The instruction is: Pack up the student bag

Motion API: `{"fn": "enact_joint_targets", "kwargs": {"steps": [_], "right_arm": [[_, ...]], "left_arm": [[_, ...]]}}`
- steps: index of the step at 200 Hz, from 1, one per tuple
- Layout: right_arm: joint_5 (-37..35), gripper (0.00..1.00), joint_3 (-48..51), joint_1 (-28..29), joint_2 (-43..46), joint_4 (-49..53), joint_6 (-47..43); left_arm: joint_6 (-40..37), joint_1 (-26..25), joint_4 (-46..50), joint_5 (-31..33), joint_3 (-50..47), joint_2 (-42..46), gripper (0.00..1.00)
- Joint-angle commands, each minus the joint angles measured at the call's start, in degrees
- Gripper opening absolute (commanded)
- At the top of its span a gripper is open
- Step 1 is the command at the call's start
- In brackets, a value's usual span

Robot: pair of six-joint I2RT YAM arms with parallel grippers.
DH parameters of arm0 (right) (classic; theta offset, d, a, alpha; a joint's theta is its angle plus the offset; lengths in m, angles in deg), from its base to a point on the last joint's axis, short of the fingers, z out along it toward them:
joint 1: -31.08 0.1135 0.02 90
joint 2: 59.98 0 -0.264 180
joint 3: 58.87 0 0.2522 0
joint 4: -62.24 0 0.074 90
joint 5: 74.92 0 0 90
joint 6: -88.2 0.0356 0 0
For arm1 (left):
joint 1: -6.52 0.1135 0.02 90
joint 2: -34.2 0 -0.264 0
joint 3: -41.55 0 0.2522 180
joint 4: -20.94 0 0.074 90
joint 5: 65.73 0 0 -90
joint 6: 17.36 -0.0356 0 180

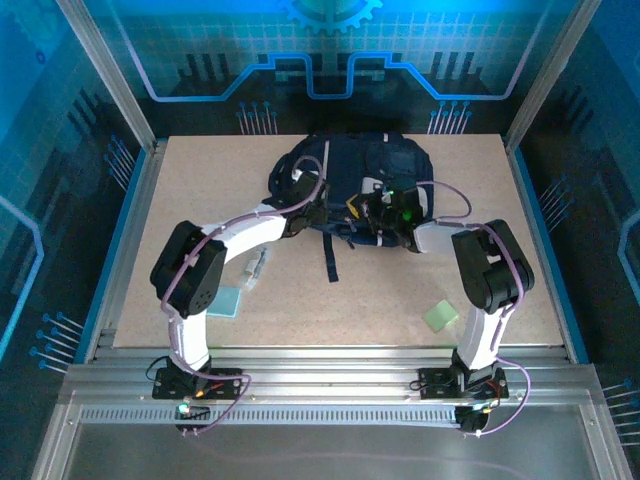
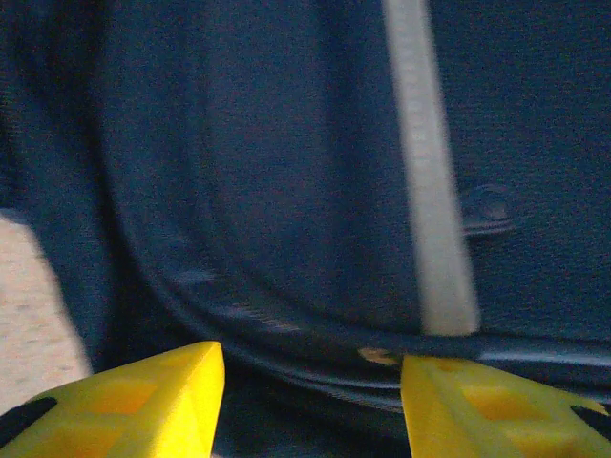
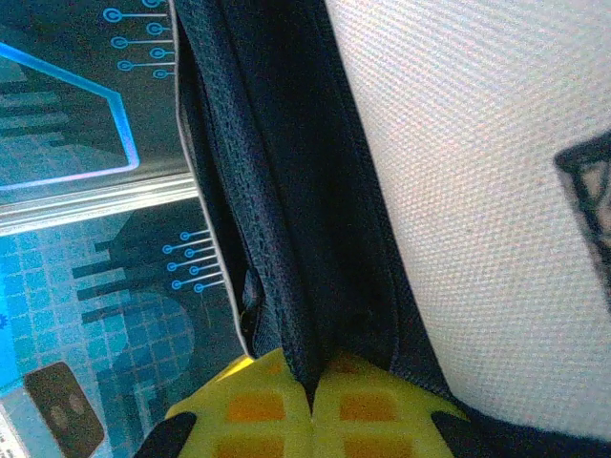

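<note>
On the left of the table (image 1: 200, 200), a pale blue square (image 1: 228, 300) is lying beside the left arm (image 1: 190, 270). The left gripper (image 2: 310, 405) is facing the student bag (image 1: 345, 170), which is sitting at the table's far middle; its yellow fingers (image 2: 143, 401) are standing partly apart, navy fabric just ahead. The right gripper (image 3: 313, 401) is pinching a dark fold of the bag. A green square (image 1: 440, 316) is lying on the right.

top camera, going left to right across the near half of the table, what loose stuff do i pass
pale blue square → small whitish item → loose strap of the student bag → pale green square
</note>
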Motion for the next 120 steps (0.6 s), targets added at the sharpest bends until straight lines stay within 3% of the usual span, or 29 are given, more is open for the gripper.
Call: {"fn": "enact_joint_targets", "kwargs": {"steps": [1, 23, 38, 58, 75, 94, 120], "right_arm": [[2.17, 0.0, -2.7, -1.56, 4.92, -1.41, -2.96], [1.73, 0.0, -2.59, -1.43, 5.19, -0.96, -3.25], [1.74, 0.0, -2.47, -1.21, 5.07, -0.95, -3.28], [2.5, 0.0, -2.78, -0.85, 4.55, -1.52, -2.71], [3.27, 0.0, -3.4, -0.34, 4.05, -1.56, -2.53], [2.71, 0.0, -3.75, 0.45, 3.8, -1.34, -2.64], [3.4, 0.0, -4.81, 1.2, 2.61, -2.12, -1.91]], "left_arm": [[-5.74, 3.79, 6.13, 9.67, 0.0, 4.04, 0.53], [-7.44, 3.74, 7.06, 11.75, 0.51, 6.36, 0.54], [-5.17, 3.72, 8.26, 8.88, 0.83, 7.36, 0.56], [3.6, 3.39, 4.64, -2.52, -3.08, 9.85, 0.58], [11.81, 1.81, -2.54, -8.63, -8.76, 12.77, 0.62], [19.98, -0.36, -10.62, -10.76, -13.54, 14.63, 0.63], [27.96, -1.61, -12.94, -11.48, -13.33, 11.84, 0.62]]}}
